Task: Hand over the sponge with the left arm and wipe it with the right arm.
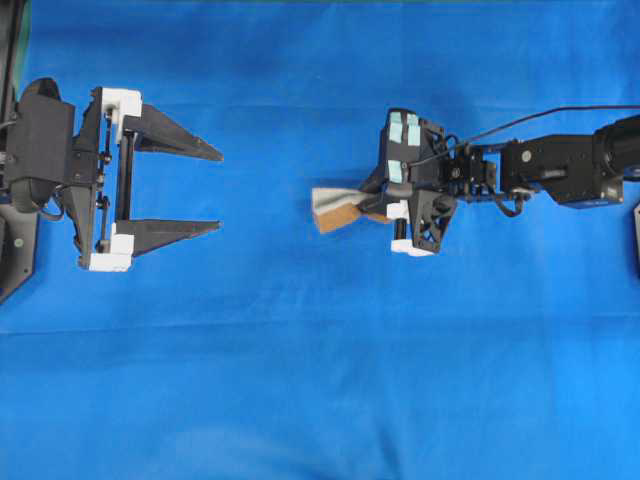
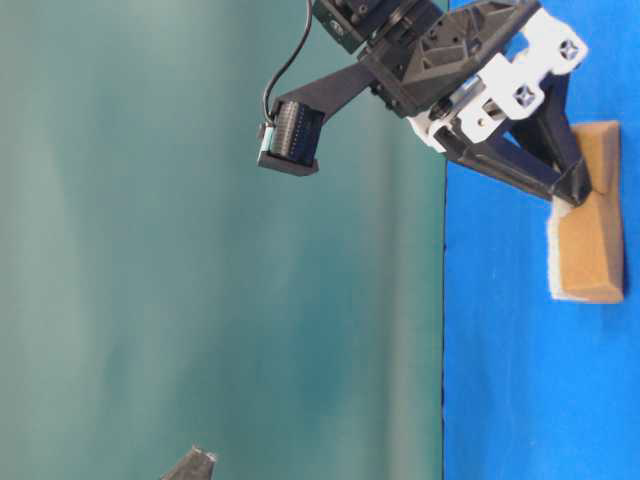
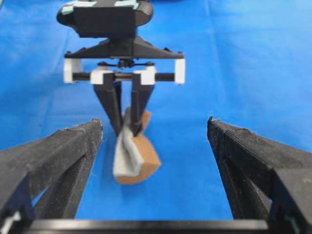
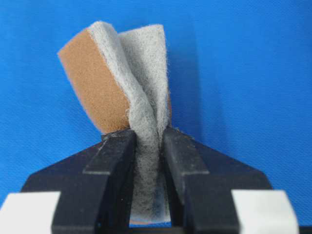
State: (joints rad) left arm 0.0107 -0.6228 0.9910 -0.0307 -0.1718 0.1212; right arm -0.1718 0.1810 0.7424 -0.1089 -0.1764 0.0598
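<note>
The whole frame is filled by a flat blue cloth-covered table [image 1: 320, 400], and wide bare cloth is seen above and below both arms in the overhead view. At the left edge the black jointed left arm [image 1: 45, 160] is parked, its left gripper [image 1: 220, 190] spread wide, two long pointed fingers well apart with nothing between them. From the right edge the black right arm [image 1: 560, 165] with pale blue-green square patches is stretched toward the middle, and its right gripper [image 1: 375, 200] is clamped on the small rectangular sponge [image 1: 338, 210], grey-white scouring top over tan-orange foam. A clear stretch of cloth is left between the sponge and the left fingertips. Only in the right wrist view is the pinch shown closely: the sponge [image 4: 122, 83] is squeezed so hard at its near end that the grey layer is folded in on itself between the two black fingers [image 4: 114, 161]. In the left wrist view the sponge [image 3: 134, 151] is seen bowed, tilted, hanging below the right gripper [image 3: 127, 129], framed by the spread left fingers [image 3: 63, 151]. The table-level view alone shows a plain teal backdrop [image 2: 200, 250] beyond the table's far edge, and the tan foam face [image 2: 590, 230] lying close against the blue cloth.
</note>
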